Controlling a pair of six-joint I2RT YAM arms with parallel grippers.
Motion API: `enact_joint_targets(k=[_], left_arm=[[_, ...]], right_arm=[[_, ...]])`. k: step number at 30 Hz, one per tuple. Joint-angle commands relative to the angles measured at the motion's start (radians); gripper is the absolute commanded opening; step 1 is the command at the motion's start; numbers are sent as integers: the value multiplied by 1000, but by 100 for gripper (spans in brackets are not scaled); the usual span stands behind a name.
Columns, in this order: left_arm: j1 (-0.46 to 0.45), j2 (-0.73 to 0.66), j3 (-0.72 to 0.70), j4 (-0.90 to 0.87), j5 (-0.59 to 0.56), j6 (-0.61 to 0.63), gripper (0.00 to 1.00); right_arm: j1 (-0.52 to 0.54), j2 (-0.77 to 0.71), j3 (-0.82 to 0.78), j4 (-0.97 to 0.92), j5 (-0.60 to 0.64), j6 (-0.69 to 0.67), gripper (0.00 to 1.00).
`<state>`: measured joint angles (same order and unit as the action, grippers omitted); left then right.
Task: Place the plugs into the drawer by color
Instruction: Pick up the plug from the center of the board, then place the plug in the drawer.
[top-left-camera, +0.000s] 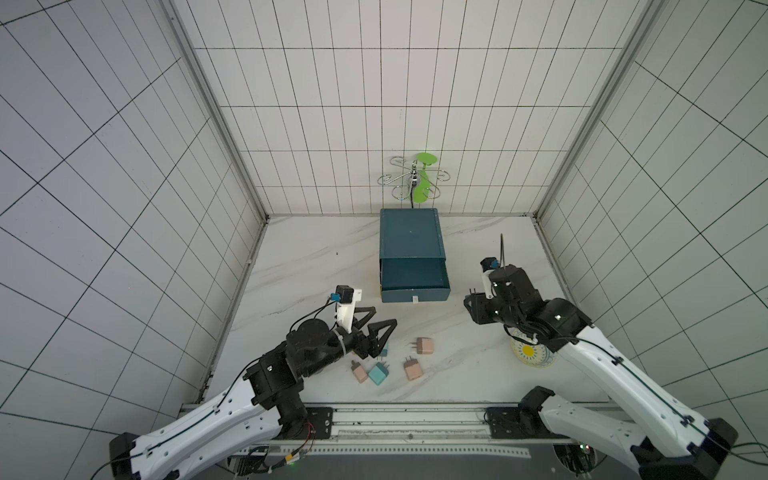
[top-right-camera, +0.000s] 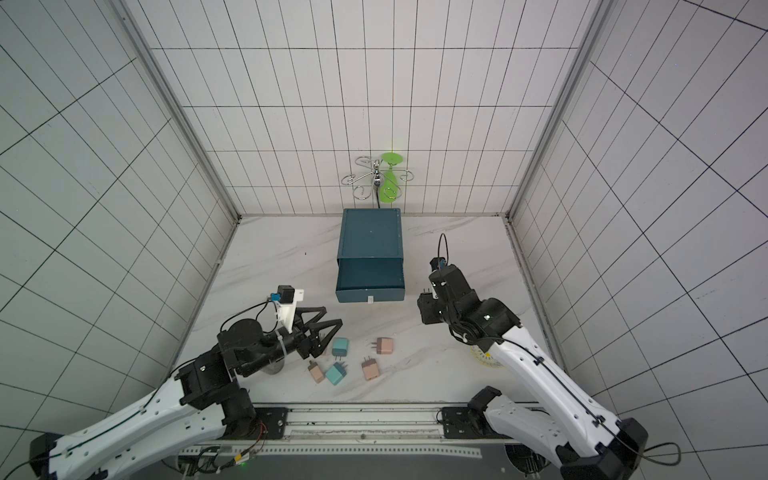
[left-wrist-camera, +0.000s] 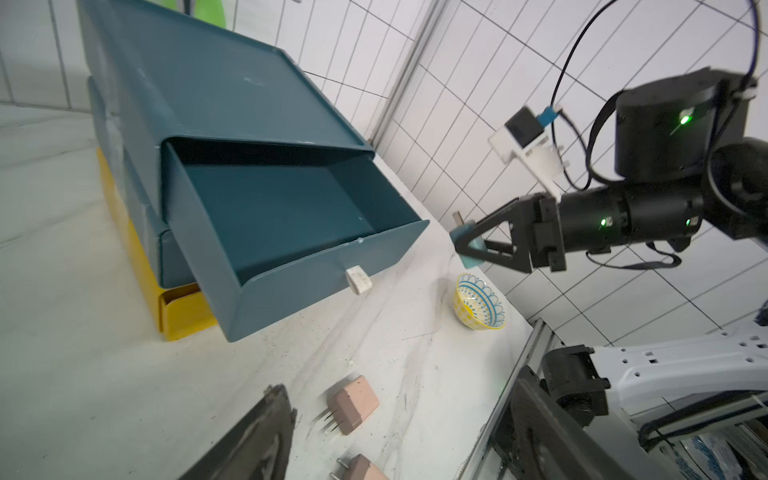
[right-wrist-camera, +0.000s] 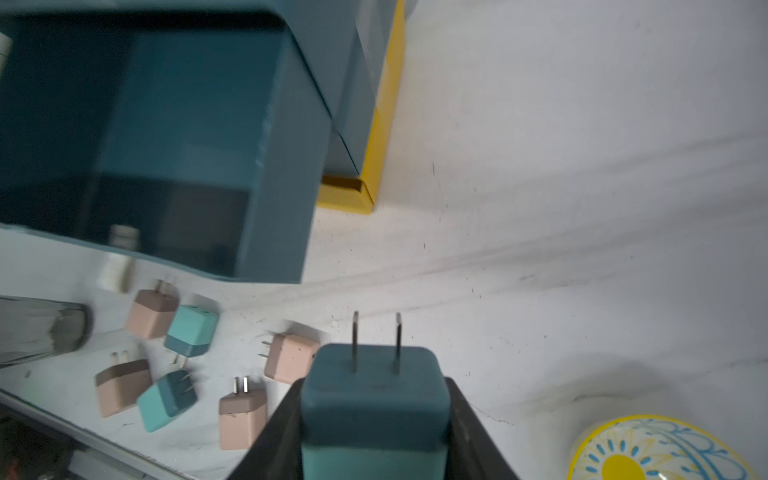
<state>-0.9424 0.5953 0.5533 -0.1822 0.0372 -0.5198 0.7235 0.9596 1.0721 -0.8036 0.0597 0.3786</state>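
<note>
My right gripper (right-wrist-camera: 376, 415) is shut on a teal plug (right-wrist-camera: 374, 399), prongs pointing away, held in the air to the right of the open blue drawer (top-left-camera: 415, 296). The left wrist view shows that held plug (left-wrist-camera: 471, 259) beside the drawer's front wall (left-wrist-camera: 291, 299). Pink plugs (top-left-camera: 424, 345) (top-left-camera: 412, 369) (top-left-camera: 359, 371) and a teal one (top-left-camera: 379, 374) lie on the table in front. My left gripper (top-left-camera: 383, 316) hangs open above them, partly hiding another teal plug (top-right-camera: 340, 347). The drawer holds nothing.
A yellow drawer (left-wrist-camera: 183, 311) sits slightly open under the blue cabinet. A yellow-and-blue patterned bowl (left-wrist-camera: 478, 301) stands on the table under my right arm. A wire rack with a green piece (top-left-camera: 413, 178) stands behind the cabinet. Tiled walls enclose three sides.
</note>
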Motion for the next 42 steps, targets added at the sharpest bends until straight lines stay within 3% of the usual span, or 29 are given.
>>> enact_joint_targets(k=[1,4,6,11,24,28,33,37,42], left_arm=[[1,20,21,87,160,-1,85],[1,33,20,71,100,-19,85],[1,39,24,51,68,-9,85],[1,92,51,-12,-49,-20,85],[1,345,120,-36,-67,-3,86],[1,343,111,-46,-131,-11,87],[16,408,175,-197,-295,-36,88],[57,418,156,-162,-236,-48,88],[93,419,156,-171,-210,-52,89]], right_arm=[[-5,26,144,-50,-180,-67,27],[-4,120,238,-2,-384,-52,26],[4,201,310,-6,-420,-40,23],[69,403,472,-85,-251,-97,22],[71,718,682,-211,-18,-114,20],[72,768,690,-229,53,-97,20],[77,835,725,-257,95,-92,20],[85,863,737,-277,99,-92,17],[99,794,726,-270,116,-94,16]])
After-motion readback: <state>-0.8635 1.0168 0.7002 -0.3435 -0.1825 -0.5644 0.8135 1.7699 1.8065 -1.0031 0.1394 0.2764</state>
